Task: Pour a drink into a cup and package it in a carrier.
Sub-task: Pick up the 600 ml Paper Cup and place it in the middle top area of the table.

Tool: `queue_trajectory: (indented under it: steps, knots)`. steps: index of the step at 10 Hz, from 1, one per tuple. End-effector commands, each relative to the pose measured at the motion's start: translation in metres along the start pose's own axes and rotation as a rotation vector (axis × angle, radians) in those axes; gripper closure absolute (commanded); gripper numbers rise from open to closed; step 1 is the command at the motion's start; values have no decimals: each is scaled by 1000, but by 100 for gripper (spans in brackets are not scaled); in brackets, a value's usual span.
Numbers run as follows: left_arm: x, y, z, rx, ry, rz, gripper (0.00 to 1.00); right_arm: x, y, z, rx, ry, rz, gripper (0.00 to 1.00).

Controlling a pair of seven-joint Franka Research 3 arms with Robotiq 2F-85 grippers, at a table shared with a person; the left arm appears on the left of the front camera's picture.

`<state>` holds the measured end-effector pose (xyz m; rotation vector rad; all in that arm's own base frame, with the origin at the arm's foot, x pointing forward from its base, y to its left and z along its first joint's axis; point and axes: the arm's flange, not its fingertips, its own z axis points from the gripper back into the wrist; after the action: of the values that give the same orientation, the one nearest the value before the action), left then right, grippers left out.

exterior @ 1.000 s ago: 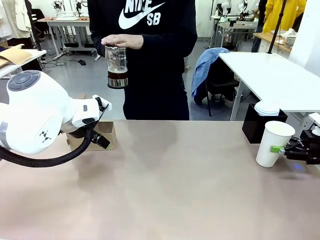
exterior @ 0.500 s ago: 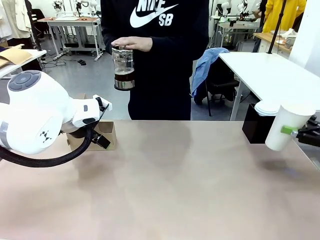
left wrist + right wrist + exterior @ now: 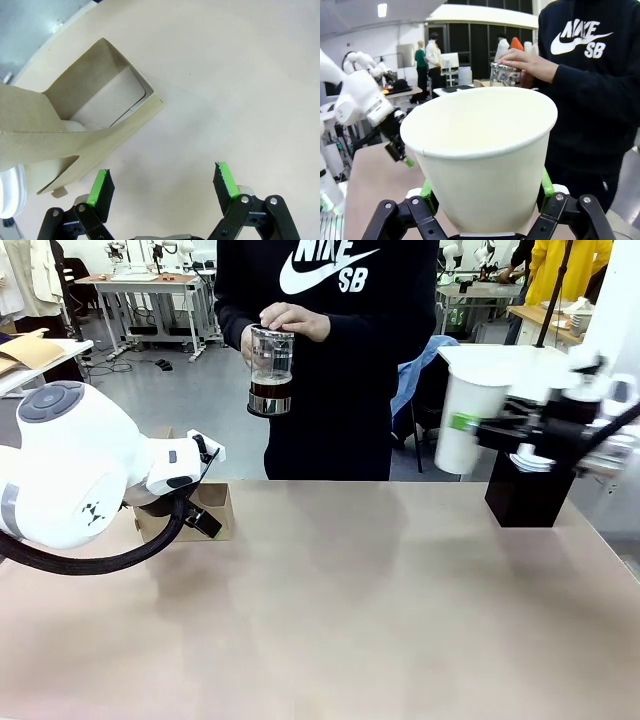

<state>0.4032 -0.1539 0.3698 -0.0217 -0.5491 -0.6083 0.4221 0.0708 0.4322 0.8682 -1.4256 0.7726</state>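
At the left, the left gripper (image 3: 162, 182) hangs with its fingers spread wide and nothing between them, pointing down at the bare table (image 3: 350, 620). The carrier (image 3: 220, 502) sits just beside it near the table's far left edge. In the left wrist view its open cardboard slot lies off to one side of the fingers, not between them. (A white rounded thing (image 3: 7, 192) shows at that view's edge next to the carrier, with too little in frame to name it.)

Towards the middle, the person at the far side holds a glass pitcher (image 3: 270, 370) upright in the air, one hand (image 3: 295, 320) resting over its top. The drink (image 3: 270, 390) is a dark brown band in its lower part.

Right of that, the right gripper (image 3: 462, 423) is clamped around the cup (image 3: 475, 390), green pads pressed on opposite sides of its wall, holding it well above the table. The cup has no lid. Its mouth faces up and its long axis is close to vertical with a slight lean. Farther right a black box (image 3: 525, 495) stands on the table with white lids (image 3: 533, 457) on top.

The pour likely turns on one gap: the pitcher is left of the cup, a little higher and apart from it, so the gap is mostly sideways. The right arm looks best placed to close it. The carrier lies well apart, on the left arm's side.
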Motion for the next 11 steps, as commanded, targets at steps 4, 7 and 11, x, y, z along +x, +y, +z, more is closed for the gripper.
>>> queue_trajectory:
  steps: [4, 7, 11]
  knots:
    - [0, 1, 1, -1, -2, 4, 0, -85, -39, -126, -81, -23, 58, 13]
    - [0, 1, 1, -1, -2, 4, 0, -122, -57, -146, -83, 18, 33, 13]
    - [0, 1, 1, -1, -2, 4, 0, -139, -60, -143, -53, 26, -8, 13]
